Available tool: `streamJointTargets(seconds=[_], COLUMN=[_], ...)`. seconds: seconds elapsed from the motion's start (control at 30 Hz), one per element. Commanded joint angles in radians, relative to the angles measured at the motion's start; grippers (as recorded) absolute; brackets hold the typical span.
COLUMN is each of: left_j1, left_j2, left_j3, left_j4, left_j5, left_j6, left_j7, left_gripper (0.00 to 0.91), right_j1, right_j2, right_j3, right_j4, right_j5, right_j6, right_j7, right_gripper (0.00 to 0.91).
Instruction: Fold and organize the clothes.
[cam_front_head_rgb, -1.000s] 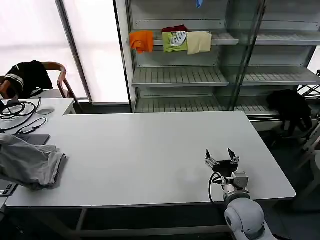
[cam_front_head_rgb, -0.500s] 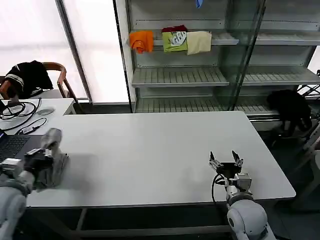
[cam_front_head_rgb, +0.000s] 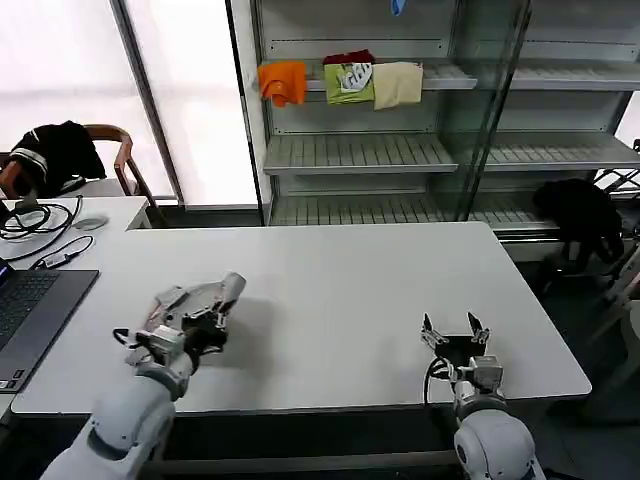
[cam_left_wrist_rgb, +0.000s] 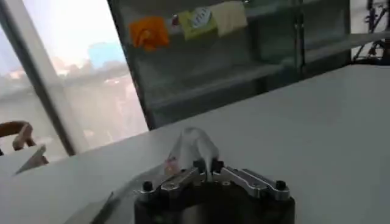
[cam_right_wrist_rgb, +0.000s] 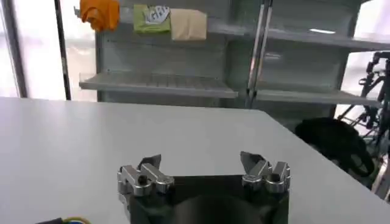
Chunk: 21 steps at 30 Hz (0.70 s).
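Black cables and a laptop sat at the far left of the head view, beside the white surface. Further along, the left pincer was over the left part of the surface with its fingers pressed together on a fold of the light grey shirt. The cloth was bunched and lifted at the tips, and it draped back along the pincer toward the wrist. In the left wrist view the grey fabric rose as a small peak just beyond the closed tips. Toward the right, the right pincer hovered over the near right part of the surface, its fingers spread wide with nothing between them, well apart from the shirt. Behind the surface stood a shelf unit carrying folded orange, green and cream garments.
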<state>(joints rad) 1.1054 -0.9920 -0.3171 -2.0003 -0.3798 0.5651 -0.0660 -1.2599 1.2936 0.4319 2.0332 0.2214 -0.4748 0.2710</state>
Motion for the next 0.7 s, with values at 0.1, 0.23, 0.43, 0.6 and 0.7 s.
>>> streamJointTargets(seconds=[0.1, 0.23, 0.43, 0.6, 0.7], left_j1=[-0.135, -0.165, -0.183, -0.183, -0.169], left_j2=[-0.171, -0.259, -0.332, -0.328, -0.285], left_j3=[0.218, 0.227, 0.241, 0.21, 0.177], left_j4=[0.111, 0.163, 0.201, 0.177, 0.14], left_j5=[0.03, -0.041, -0.072, -0.07, -0.047], left_j6=[0.011, -0.006, -0.033, -0.049, -0.024], left_j7=[-0.026, -0.056, -0.07, -0.077, -0.085], left_gripper=[0.675, 0.564, 0.907, 0.907, 0.907], right_j1=[0.005, 0.015, 0.028, 0.035, 0.045], right_j2=[0.018, 0.021, 0.034, 0.041, 0.043], right_j3=[-0.012, -0.031, -0.062, -0.089, -0.111], right_j4=[-0.009, -0.029, -0.058, -0.062, -0.055], right_j5=[-0.025, -0.029, -0.042, -0.04, 0.03], right_j6=[-0.008, -0.005, 0.0, 0.002, 0.001], right_j7=[-0.003, -0.002, -0.004, -0.012, -0.014], right_gripper=[0.907, 0.907, 0.907, 0.907, 0.907])
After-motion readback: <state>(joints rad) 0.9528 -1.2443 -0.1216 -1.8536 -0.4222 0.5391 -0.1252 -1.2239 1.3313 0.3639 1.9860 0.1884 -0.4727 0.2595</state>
